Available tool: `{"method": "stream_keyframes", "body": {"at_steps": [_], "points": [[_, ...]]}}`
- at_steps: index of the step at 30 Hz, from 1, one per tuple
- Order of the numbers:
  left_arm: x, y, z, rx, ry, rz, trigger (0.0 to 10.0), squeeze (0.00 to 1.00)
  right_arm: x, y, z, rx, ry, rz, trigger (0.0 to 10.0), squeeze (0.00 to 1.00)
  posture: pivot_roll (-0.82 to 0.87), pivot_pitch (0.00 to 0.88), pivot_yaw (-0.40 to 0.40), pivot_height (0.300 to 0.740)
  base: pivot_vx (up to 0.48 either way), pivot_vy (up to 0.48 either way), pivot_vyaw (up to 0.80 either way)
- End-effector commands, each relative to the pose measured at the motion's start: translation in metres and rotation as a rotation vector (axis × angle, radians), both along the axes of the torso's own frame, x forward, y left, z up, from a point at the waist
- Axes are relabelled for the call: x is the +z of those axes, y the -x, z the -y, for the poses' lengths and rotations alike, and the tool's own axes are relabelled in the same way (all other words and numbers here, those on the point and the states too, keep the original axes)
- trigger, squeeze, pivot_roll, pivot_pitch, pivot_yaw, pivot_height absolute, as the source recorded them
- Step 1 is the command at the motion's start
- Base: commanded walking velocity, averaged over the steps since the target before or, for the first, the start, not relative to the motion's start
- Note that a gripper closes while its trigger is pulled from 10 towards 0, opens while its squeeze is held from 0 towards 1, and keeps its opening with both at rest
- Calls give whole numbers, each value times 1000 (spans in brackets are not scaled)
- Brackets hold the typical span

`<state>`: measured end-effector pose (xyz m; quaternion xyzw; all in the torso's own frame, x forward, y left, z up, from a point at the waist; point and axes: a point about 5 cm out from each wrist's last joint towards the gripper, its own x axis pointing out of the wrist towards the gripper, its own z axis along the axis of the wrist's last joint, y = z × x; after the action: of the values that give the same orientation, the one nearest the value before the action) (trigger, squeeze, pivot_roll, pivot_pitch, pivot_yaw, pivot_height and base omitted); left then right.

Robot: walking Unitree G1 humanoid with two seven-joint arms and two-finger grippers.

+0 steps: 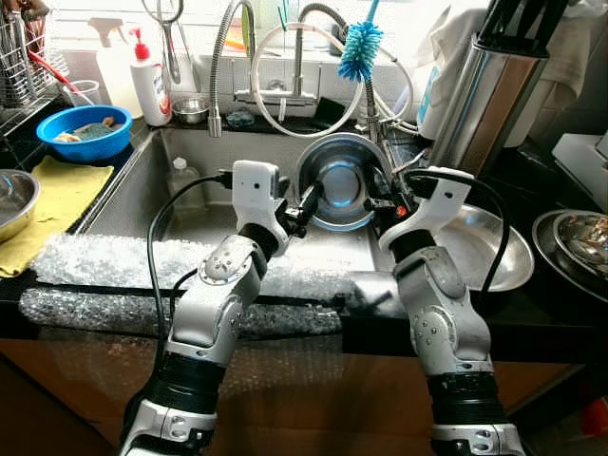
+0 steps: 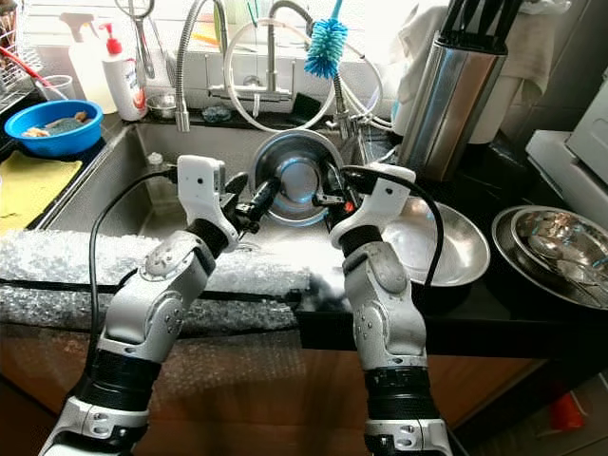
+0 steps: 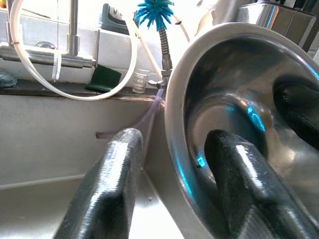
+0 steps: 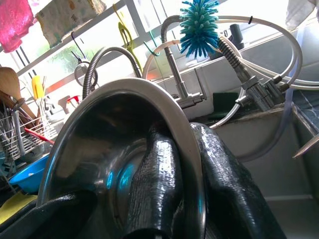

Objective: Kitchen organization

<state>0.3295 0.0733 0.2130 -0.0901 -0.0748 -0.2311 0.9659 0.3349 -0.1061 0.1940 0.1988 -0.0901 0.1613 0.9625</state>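
We are holding a steel bowl (image 1: 339, 180) on its edge over the sink (image 1: 161, 195). Our left gripper (image 1: 306, 201) is open around its rim and our right gripper (image 1: 382, 201) is pinching it, hiding the bowl's sides.

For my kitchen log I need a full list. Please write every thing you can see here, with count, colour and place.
Round steel bowl: one, silver, held on edge above the sink.
Steel sink: one, grey, in the middle.
Blue plastic bowl: one, on the counter to the left.
Yellow cloth: one, left counter.
White pump bottle: one, red pump, behind the sink.
Turquoise bottle brush: one, by the tap.
Shallow steel dish: one, silver, right counter.
Steel knife holder: one, silver, back right.
Bubble wrap: clear, along the sink's front edge.
Left gripper: black, open around the bowl's left rim.
Right gripper: black, shut on its right rim.
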Motion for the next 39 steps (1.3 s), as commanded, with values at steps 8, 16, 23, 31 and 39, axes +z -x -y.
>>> {"method": "stream_keyframes", "body": {"at_steps": [8,16,23,31,39], "points": [[-1,-4,-8,51,-7,-20,0,0,10,-1,-3,11,-10,50,10000,0,-60,0,-63,740,0,0,0],[0,-4,-8,51,-1,-16,0,0,10,-1,-3,10,-5,50,10000,0,-59,0,-64,740,0,0,0],[1,-4,-9,51,8,-17,0,0,9,-1,-4,11,2,49,10000,0,-56,0,-65,740,0,0,0],[2,-4,-9,48,15,-14,0,0,9,-1,-4,9,6,48,10000,0,-57,0,-66,740,0,0,0],[5,0,-2,5,21,10,10000,0,8,-2,-6,17,-1,32,10000,1000,-58,0,-65,740,0,0,0]]}}
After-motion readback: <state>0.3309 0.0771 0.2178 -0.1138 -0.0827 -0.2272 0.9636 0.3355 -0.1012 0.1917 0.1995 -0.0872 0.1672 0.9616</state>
